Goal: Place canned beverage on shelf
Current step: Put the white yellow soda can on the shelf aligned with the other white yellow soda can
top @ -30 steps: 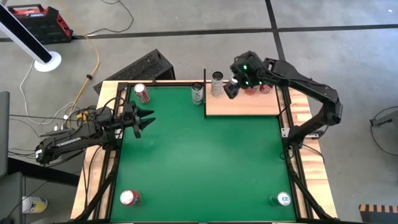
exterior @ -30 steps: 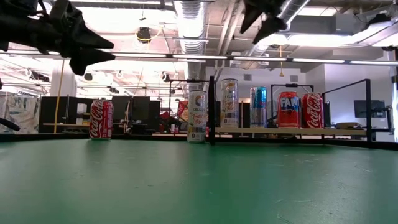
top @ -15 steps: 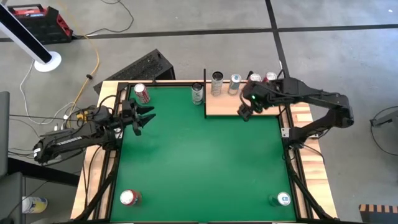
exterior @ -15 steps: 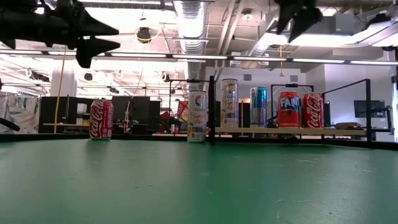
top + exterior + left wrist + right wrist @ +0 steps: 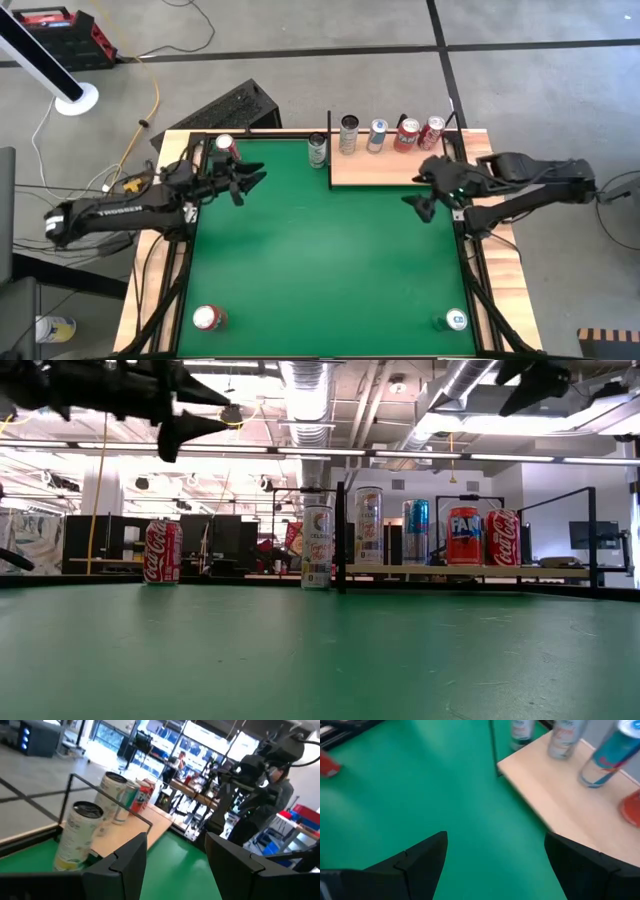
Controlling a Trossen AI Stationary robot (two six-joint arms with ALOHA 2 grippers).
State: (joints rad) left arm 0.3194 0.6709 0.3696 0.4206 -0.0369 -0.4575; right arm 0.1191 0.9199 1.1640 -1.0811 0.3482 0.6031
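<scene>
The shelf [image 5: 385, 168] is a pale wood panel at the table's far right. Several cans [image 5: 377, 132] stand upright along its far edge. A white and green can [image 5: 317, 150] stands on the green surface just left of the shelf. A red cola can [image 5: 226, 147] stands at the far left corner. My left gripper [image 5: 252, 178] hovers open and empty near that red can, pointing toward the shelf. Off the shelf's near right corner, my right gripper [image 5: 420, 190] also hangs open with nothing between its fingers.
A second red can [image 5: 207, 318] stands at the near left corner and a blue and white can [image 5: 456, 320] at the near right. Thin black rods [image 5: 340, 535] rise at the shelf's edges. The green surface [image 5: 320, 260] between the arms bears nothing.
My right gripper has drawn back from above the cans on the shelf toward the near and right edges, sinking a little, and stays open. My left gripper has risen and gone toward the table's right, rolling somewhat, its gap unchanged. No can has moved.
</scene>
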